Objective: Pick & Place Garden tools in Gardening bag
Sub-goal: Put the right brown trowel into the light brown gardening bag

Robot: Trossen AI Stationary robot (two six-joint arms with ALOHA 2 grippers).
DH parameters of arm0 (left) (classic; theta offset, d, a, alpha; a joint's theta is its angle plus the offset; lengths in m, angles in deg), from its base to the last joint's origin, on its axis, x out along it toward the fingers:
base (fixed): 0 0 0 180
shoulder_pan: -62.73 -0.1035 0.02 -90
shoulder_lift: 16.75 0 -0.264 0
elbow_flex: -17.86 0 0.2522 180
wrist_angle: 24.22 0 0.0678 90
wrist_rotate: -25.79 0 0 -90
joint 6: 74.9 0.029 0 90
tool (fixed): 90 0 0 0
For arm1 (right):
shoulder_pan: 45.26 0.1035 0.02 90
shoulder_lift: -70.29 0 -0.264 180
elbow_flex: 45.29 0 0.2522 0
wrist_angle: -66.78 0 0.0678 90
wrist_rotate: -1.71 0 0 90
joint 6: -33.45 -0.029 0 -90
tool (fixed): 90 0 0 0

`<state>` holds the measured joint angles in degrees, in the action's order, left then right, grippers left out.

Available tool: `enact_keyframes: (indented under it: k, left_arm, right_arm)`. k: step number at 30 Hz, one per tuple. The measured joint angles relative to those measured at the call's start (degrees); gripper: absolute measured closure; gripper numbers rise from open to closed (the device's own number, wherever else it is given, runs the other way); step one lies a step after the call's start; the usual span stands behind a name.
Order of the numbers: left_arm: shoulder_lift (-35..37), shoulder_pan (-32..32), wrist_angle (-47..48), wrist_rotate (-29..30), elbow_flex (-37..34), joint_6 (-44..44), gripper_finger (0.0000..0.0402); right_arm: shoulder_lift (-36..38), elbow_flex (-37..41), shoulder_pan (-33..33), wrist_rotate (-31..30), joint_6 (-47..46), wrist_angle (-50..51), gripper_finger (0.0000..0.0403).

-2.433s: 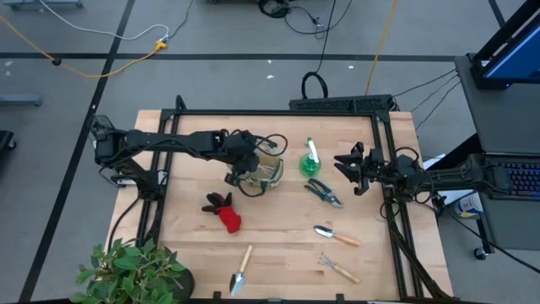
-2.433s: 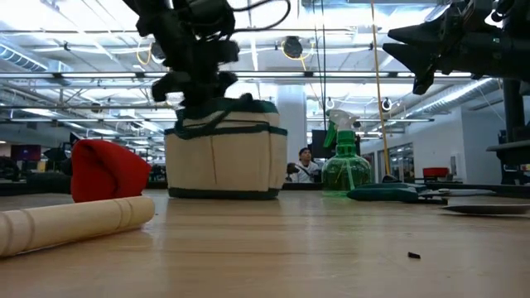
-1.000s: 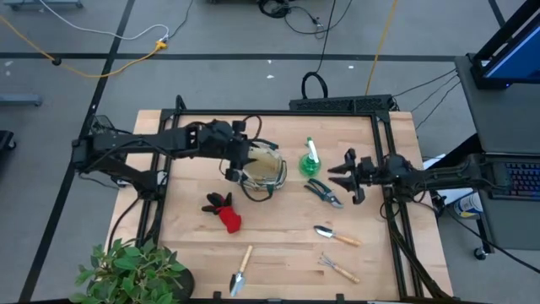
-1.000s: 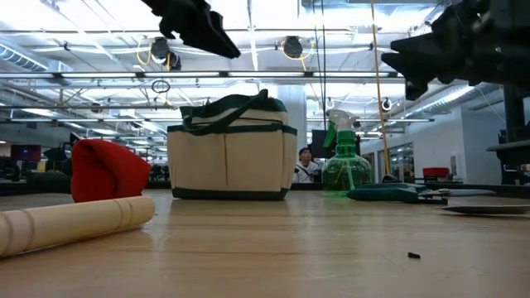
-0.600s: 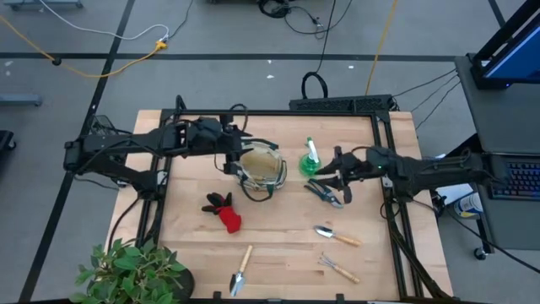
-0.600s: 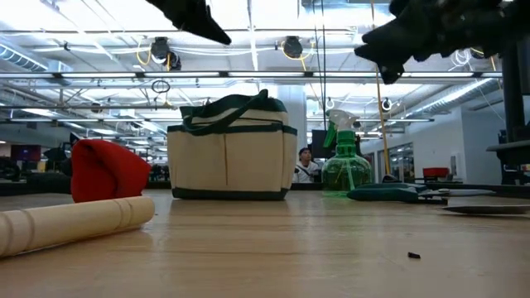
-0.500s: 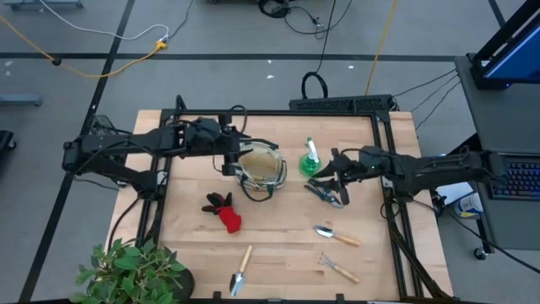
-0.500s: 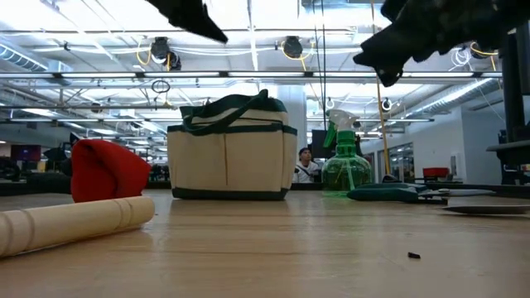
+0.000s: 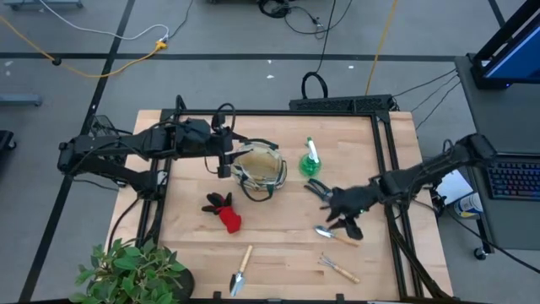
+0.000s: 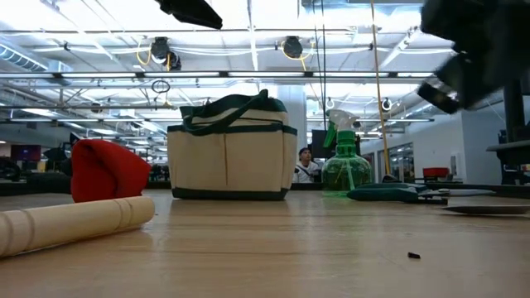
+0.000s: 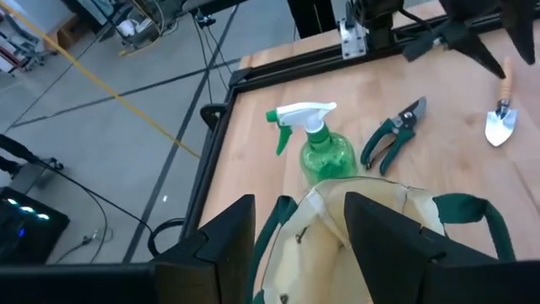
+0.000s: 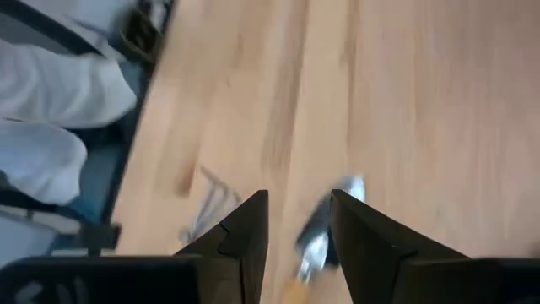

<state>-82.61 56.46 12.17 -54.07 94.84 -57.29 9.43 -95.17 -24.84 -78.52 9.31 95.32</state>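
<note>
The beige gardening bag (image 9: 260, 169) stands upright on its base at the table's middle. My left gripper (image 9: 223, 165) hovers open just left of it, above its rim (image 11: 337, 198). The green spray bottle (image 9: 310, 160) and pruning shears (image 9: 319, 187) lie right of the bag. My right gripper (image 9: 344, 218) hangs open over a wooden-handled trowel (image 9: 336, 236), whose blade (image 12: 325, 232) shows between its fingers. A fork (image 9: 337, 268), a second trowel (image 9: 240, 272) and the red-and-black glove (image 9: 224, 211) lie on the table.
A leafy potted plant (image 9: 131, 270) fills the near left corner. A black frame (image 9: 388, 169) runs along the table's right and far edges. Bare wood lies between the glove and the right trowel. A person (image 10: 305, 161) shows far behind the table.
My right gripper has swung from beside the shears toward the table's near edge and down, ending over the right trowel. My left gripper has drawn back a little toward the table's left edge, away from the bag. The tools have stayed put, but the bag has shifted and turned a little.
</note>
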Motion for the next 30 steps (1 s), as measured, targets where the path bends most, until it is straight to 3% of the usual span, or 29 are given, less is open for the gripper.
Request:
enact_keyframes:
  k: [5, 12, 19, 30]
  left_arm:
    - [0.0, 0.0, 0.1, 0.4, 0.0, -2.9, 0.0213]
    - [-0.1, 0.0, 0.0, 0.4, 0.0, -4.8, 0.0213]
    - [-0.1, 0.0, -0.1, 0.4, 0.0, -5.9, 0.0213]
    - [-0.1, 0.0, -0.2, 0.4, 0.0, -5.9, 0.0213]
  right_arm:
    - [-1.5, 0.0, 6.5, -5.4, -12.4, 9.7, 0.0284]
    - [-5.1, 0.0, 13.3, -6.8, -20.7, 10.0, 0.0284]
    - [-11.4, 0.0, 17.2, -8.3, -24.8, 9.9, 0.0284]
    - [-17.1, 0.0, 18.0, -9.3, -24.8, 6.4, 0.0284]
